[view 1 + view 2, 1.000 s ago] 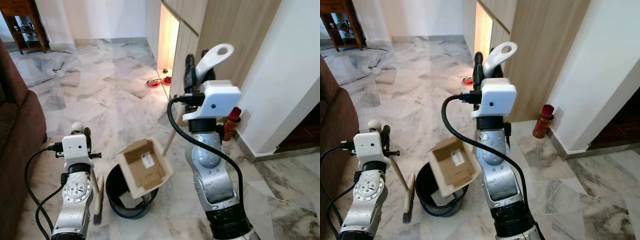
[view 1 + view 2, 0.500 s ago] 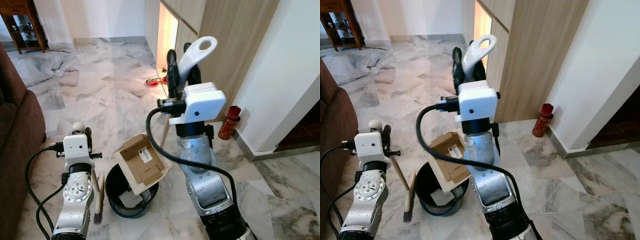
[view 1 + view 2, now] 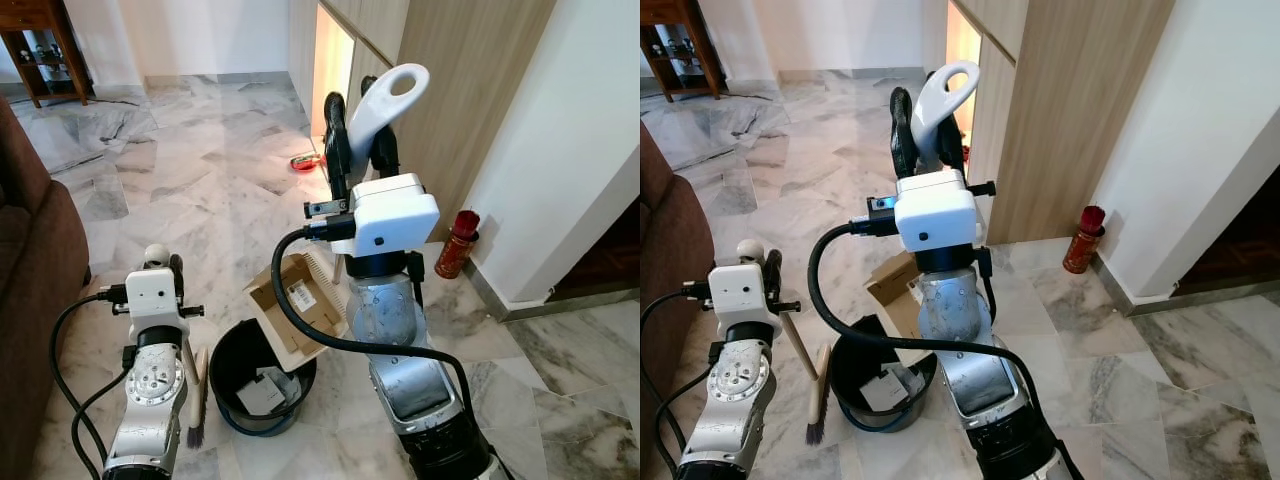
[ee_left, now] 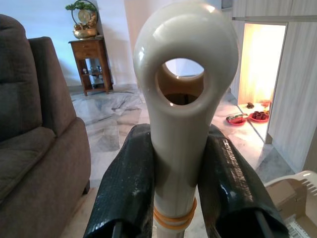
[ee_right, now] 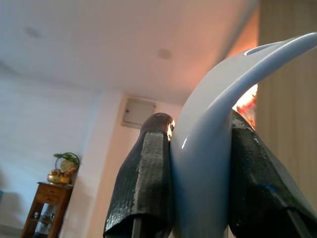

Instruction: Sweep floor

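Dustpan (image 3: 300,305) now tipped lower over bin (image 3: 262,388), both jaws clamped on handles.

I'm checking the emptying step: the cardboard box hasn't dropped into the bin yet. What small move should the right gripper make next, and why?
Probably tip the dustpan a little steeper with the right gripper, which is clamped on its white handle. The cardboard box leans at the pan's lip, over the rim of the black bin rather than inside it. The left gripper holds the broom handle beside the bin.
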Controlling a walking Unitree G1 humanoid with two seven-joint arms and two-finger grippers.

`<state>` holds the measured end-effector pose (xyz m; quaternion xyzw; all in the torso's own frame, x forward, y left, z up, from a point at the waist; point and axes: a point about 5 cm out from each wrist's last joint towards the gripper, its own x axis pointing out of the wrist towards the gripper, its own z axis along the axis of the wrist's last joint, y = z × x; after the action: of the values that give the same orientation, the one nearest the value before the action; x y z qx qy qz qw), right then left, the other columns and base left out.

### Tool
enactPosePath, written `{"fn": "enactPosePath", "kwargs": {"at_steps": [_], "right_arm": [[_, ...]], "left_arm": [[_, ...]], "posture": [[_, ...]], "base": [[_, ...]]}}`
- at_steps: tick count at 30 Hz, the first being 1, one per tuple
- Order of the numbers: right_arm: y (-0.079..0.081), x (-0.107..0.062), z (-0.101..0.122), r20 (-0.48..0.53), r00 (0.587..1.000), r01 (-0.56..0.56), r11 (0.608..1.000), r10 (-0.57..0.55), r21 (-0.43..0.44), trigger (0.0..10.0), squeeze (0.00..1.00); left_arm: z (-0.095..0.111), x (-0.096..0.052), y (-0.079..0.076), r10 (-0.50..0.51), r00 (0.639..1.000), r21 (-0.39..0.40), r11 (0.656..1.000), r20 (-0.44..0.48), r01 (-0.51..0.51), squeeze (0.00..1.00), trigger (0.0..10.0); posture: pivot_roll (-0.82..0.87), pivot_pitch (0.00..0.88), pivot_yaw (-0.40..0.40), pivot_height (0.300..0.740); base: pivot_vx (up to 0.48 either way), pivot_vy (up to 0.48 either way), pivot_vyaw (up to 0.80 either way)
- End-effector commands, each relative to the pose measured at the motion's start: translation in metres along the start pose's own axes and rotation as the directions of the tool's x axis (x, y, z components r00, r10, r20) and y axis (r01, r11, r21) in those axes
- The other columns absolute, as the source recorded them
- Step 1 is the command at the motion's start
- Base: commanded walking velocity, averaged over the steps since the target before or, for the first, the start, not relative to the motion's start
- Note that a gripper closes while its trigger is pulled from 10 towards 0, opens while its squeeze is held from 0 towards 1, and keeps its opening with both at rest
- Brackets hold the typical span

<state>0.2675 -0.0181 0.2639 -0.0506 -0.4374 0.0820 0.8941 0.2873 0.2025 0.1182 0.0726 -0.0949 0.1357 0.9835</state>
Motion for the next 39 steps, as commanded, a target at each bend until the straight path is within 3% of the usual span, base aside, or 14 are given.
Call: {"fn": "enactPosePath", "kwargs": {"at_steps": [1,14,33,38,39], "right_arm": [[0.000,0.009,0.025,0.148,0.989,0.006,1.000,-0.005,-0.006,10.0,0.00],[-0.001,0.008,0.022,0.125,0.992,0.009,1.000,-0.008,-0.007,10.0,0.00],[-0.001,0.008,0.018,0.133,0.991,-0.017,0.997,0.026,-0.073,10.0,0.00],[-0.010,0.008,0.009,0.116,0.993,0.006,0.983,0.015,-0.184,10.0,0.00],[-0.021,0.008,0.001,0.085,0.996,0.034,0.970,-0.014,-0.242,10.0,0.00]], "left_arm": [[0.013,0.006,-0.001,-0.008,0.997,0.016,1.000,0.074,0.007,0.00,10.0],[0.013,0.005,-0.004,-0.014,0.997,0.010,1.000,0.075,0.013,0.00,10.0],[0.014,0.006,-0.007,-0.024,0.997,0.005,1.000,0.079,0.024,0.00,10.0],[0.014,0.007,-0.007,-0.023,0.997,0.004,1.000,0.080,0.022,0.00,10.0],[0.014,0.007,-0.007,-0.023,0.997,0.005,1.000,0.079,0.022,0.00,10.0]], "posture": [[0.05,0.000,-0.060,0.740],[0.04,0.000,-0.061,0.740],[0.04,0.000,-0.060,0.740],[0.04,0.000,-0.060,0.740],[0.04,0.000,-0.060,0.740]], "base": [[0.000,0.000,0.00],[0.000,0.000,0.00],[0.000,0.000,0.00],[0.000,0.000,0.00],[0.000,0.000,0.00]]}}
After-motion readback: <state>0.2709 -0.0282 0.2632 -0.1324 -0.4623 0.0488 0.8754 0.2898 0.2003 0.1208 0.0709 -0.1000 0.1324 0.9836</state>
